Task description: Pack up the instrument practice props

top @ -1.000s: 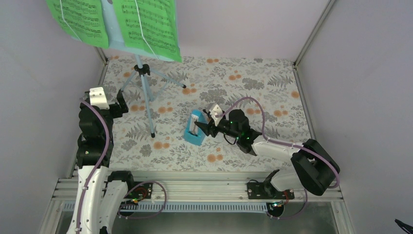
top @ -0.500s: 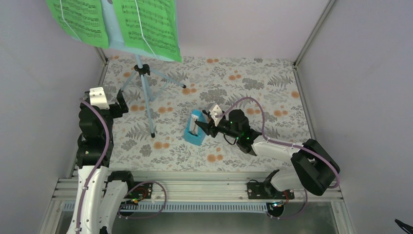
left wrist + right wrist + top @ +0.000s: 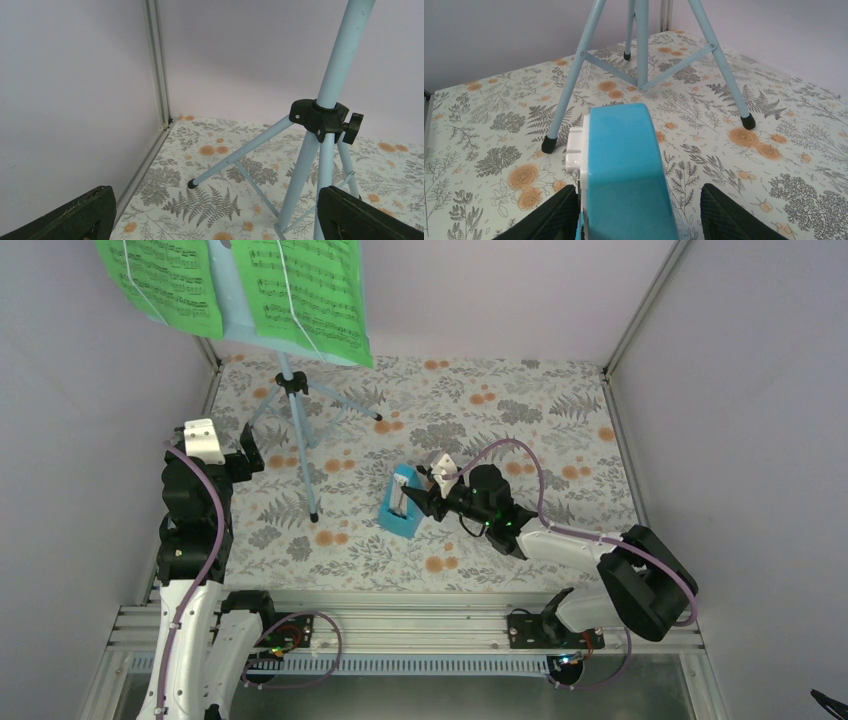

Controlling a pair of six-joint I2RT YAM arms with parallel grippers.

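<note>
Surface [image 3: 560, 420]: floral.
Music stand [image 3: 300, 440]: one, ahead of left jaws.
Green sheets [image 3: 305, 295]: two, on it.
Metronome [image 3: 400, 510]: one, between right jaws.
Jaws: left pair spread, right pair part shut.

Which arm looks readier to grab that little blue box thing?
The right: its gripper straddles the metronome, a finger on each side. The left gripper hangs open beside the music stand.

music stand [image 3: 299, 436] top cropped, metronome [image 3: 624, 165] base cropped

Metronome [image 3: 624, 165] glossy blue plastic; stand [image 3: 346, 45] smooth painted metal
</note>
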